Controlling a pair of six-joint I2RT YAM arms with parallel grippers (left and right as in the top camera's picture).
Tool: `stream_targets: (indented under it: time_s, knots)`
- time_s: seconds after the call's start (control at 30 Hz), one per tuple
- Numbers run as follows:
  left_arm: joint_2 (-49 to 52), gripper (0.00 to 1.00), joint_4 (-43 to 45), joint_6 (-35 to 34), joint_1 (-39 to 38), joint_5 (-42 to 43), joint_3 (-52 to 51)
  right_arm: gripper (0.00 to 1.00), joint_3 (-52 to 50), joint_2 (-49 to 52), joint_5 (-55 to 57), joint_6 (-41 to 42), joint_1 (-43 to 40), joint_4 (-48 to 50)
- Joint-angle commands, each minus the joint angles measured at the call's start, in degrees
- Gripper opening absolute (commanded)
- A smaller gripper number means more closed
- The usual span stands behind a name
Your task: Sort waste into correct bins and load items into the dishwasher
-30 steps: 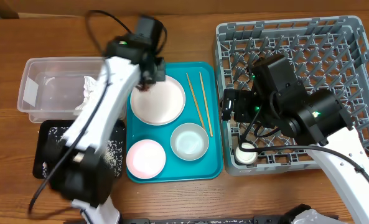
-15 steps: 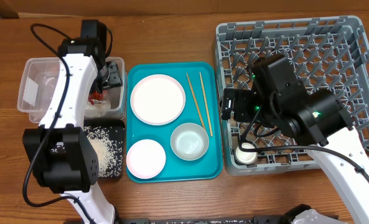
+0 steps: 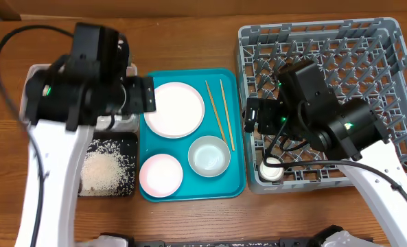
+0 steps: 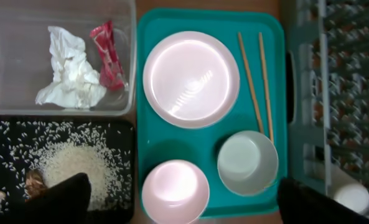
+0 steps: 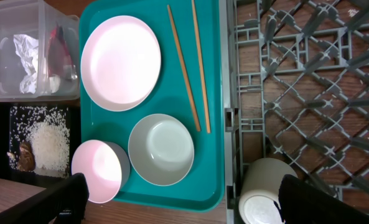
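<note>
1. The wooden bench [image 3: 189, 41] shows bare strips along its far and near edges, with a wider bare patch at the far left.
2. 1 grey dish rack [image 3: 320, 27] fills the right side. Its left wall stands just beside the teal tray's right rim, with only a thin gap between them. The right arm hangs over the rack's left half.
3. 1 teal tray [image 3: 237, 165] sits mid-bench. Its left rim runs close along both bins.
4. There are 2 bins on the left: 1 clear tub [image 4: 22, 37] at the far side and 1 black tray [image 4: 4, 162] at the near side, their long edges almost touching.
5. There are 2 tools. The left tool [image 4: 181, 183] hangs above the bins and the teal tray, its fingers spread wide and holding nothing. The right tool [image 5: 183, 180] hangs over the tray-rack seam, equally spread and unloaded.
6. 1 large white plate [image 3: 174, 108] lies at the teal tray's far left.
7. 1 grey-white bowl [image 3: 208, 155] lies at the near right, just beside the chopstick tips.
8. 1 pinkish bowl [image 3: 160, 174] lies at the near left.
9. 1 white cup [image 5: 265, 193] sits in the rack's near-left corner.
10. 2 chopsticks [image 4: 251, 84] lie side by side along the tray's right side.
11. 1 white napkin [image 4: 69, 71] and 1 red wrapper [image 4: 108, 56] lie touching inside the tub.
12. The rice [image 4: 72, 168] is heaped in the black tray, with brown bits [image 4: 33, 182] at its left.
</note>
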Motion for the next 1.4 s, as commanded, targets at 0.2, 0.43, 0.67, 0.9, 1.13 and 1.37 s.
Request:
stream_targets:
  time_s: [0.2, 0.43, 0.67, 0.9, 1.13, 1.37]
  knots:
    - [-12.59, 1.0, -2.97, -2.64, -14.8, -3.19, 0.83, 1.0, -0.04, 0.04, 0.04, 0.07, -0.11, 0.68]
    - [-13.68, 1.0, -6.25, -2.6, -17.99, -0.83, 0.81, 1.0, -0.04, 0.04, 0.04, 0.09, -0.09, 0.68]
    - [-13.64, 1.0, -6.8, -2.03, -17.84, -2.62, 0.79, 1.0, -0.04, 0.04, 0.04, 0.07, -0.09, 0.68]
    - [-19.91, 1.0, 12.28, 15.02, -14.27, 1.38, -5.79, 1.0, -0.04, 0.04, 0.04, 0.07, -0.09, 0.68]
    - [-34.16, 1.0, 26.69, 18.43, -0.76, 8.28, -24.39, 1.0, -0.04, 0.04, 0.04, 0.09, -0.09, 0.68]
    - [-49.05, 1.0, 40.72, 18.84, 4.31, 8.22, -45.83, 1.0, -0.04, 0.04, 0.04, 0.09, -0.09, 0.68]
